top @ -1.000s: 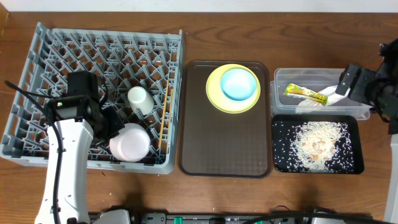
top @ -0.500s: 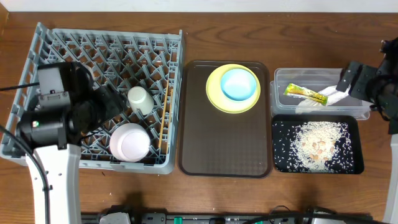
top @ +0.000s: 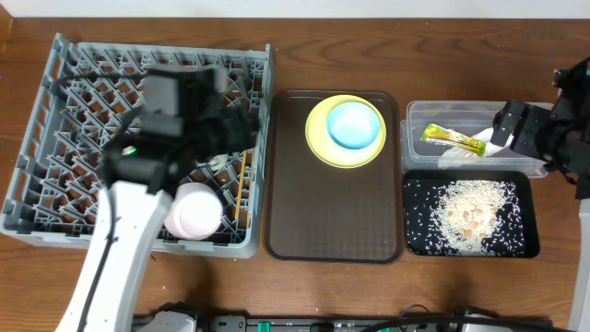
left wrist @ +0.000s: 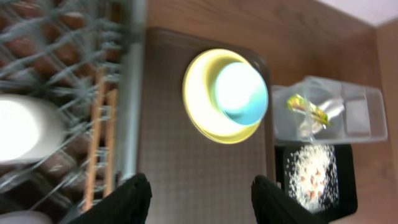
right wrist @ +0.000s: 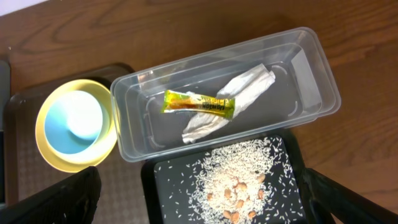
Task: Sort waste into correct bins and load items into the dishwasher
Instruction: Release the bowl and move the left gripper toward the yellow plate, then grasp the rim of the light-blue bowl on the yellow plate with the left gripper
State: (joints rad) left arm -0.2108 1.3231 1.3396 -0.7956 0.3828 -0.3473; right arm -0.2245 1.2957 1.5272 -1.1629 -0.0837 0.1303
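My left gripper (top: pixel 247 129) hangs open and empty above the right edge of the grey dishwasher rack (top: pixel 55 138), its black fingers (left wrist: pixel 134 199) spread over the brown tray. In the rack lie a white bowl (top: pixel 195 212), two chopsticks (top: pixel 241 189) and a blurred white cup (left wrist: pixel 25 134). The light blue bowl (top: pixel 355 124) sits in the yellow plate (top: pixel 318 148). My right gripper (top: pixel 513 124) stands wide open over the bins. The clear tub (right wrist: pixel 311 56) holds the sachet (right wrist: pixel 198 104) and the napkin (right wrist: pixel 236 102). Rice (right wrist: pixel 242 174) covers the black tray (right wrist: pixel 155 186).
The brown serving tray (top: pixel 332 221) lies between the rack and the bins, with the plate at its far end. Brown nut-like bits sit among the rice. Bare wooden table runs along the far edge and at the right.
My left gripper opened off the white bowl, leaving it in the rack, then rose and swung right toward the brown tray. The right arm has barely moved.
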